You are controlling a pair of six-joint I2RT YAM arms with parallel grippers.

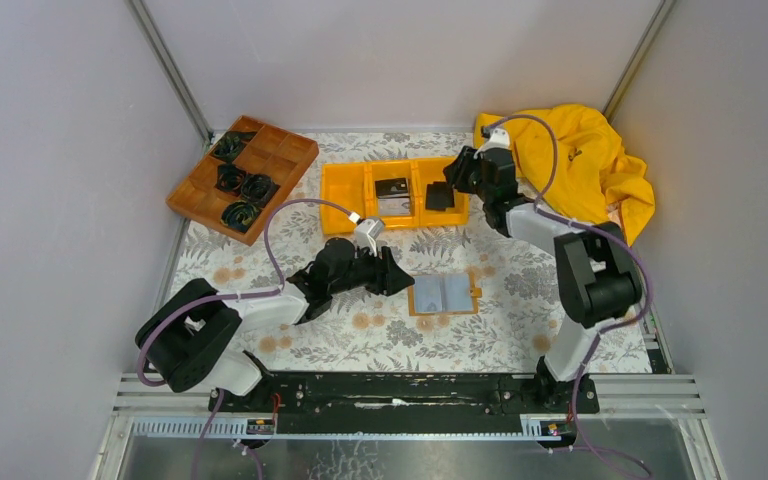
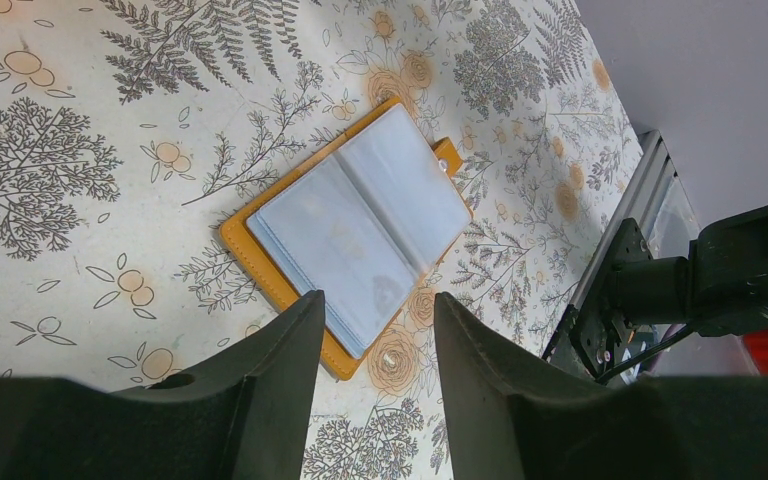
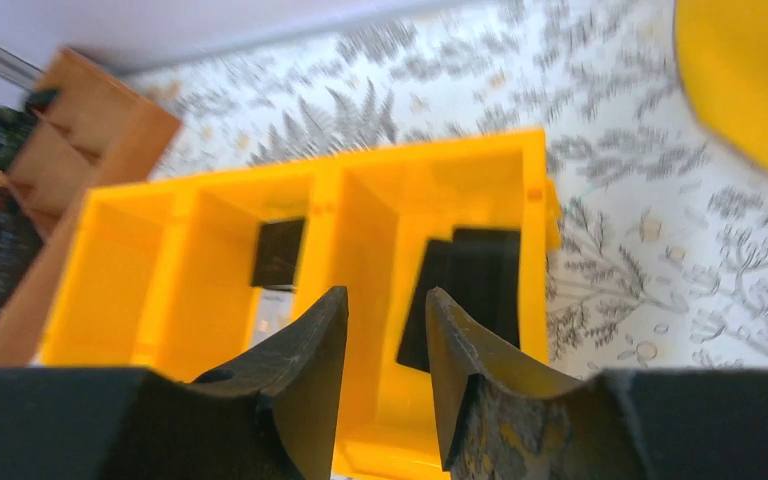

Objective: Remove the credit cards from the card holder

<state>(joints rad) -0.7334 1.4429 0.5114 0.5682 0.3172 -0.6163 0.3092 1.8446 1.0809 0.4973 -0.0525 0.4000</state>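
Note:
The card holder (image 1: pixel 443 294) lies open and flat on the floral cloth, its orange-tan cover under grey-blue pockets (image 2: pixel 360 225). My left gripper (image 1: pixel 403 278) hovers just left of it, open, with nothing between its fingers (image 2: pixel 375 305). Two overlapping black credit cards lie in the right compartment of the orange bin (image 3: pixel 470 290). Another black credit card (image 3: pixel 278 252) sits in the middle compartment, with a pale card (image 1: pixel 393 208) beside it. My right gripper (image 1: pixel 457 180) hangs over the bin's right end, open and empty (image 3: pixel 385 300).
The orange three-compartment bin (image 1: pixel 345 190) stands at the back centre. A brown wooden divided tray (image 1: pixel 280 160) holding dark coiled items is at the back left. A yellow cloth (image 1: pixel 580 160) is heaped at the back right. Grey walls close in both sides.

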